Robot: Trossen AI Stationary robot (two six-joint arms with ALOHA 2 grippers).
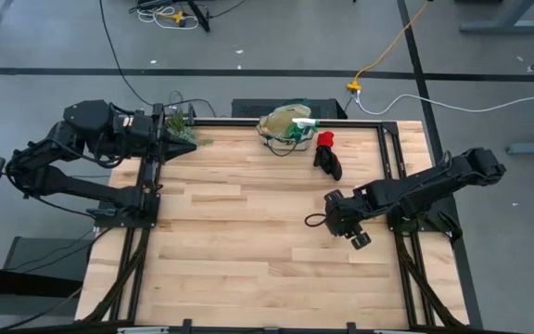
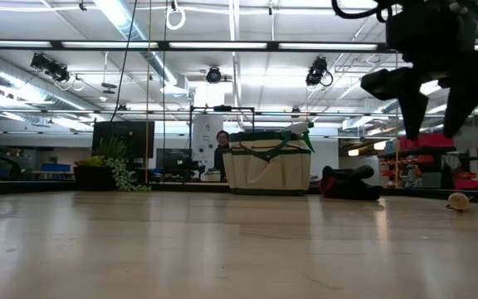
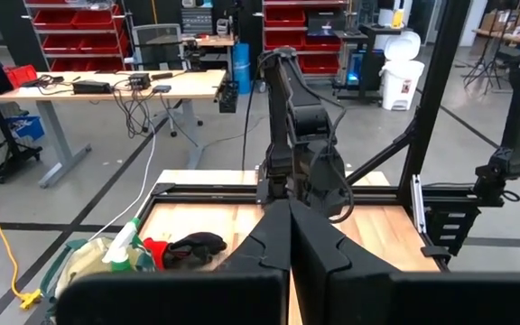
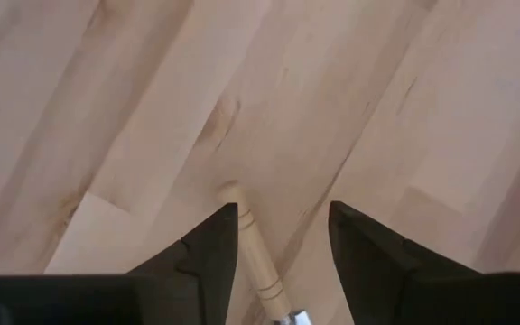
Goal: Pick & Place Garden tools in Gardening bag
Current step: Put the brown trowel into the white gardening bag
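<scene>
Right gripper (image 1: 343, 224): right of centre in the overhead frame, fingers spread apart, gripping nothing; a wooden tool handle (image 4: 253, 246) lies on the boards between them.
Left gripper (image 1: 176, 141): upper left, fingers closed together, empty, beside the leafy plant (image 1: 180, 127).
Gardening bag (image 1: 284, 124): top centre of the table (image 1: 248, 241).
Glove (image 1: 326, 154): just right of the bag.
</scene>
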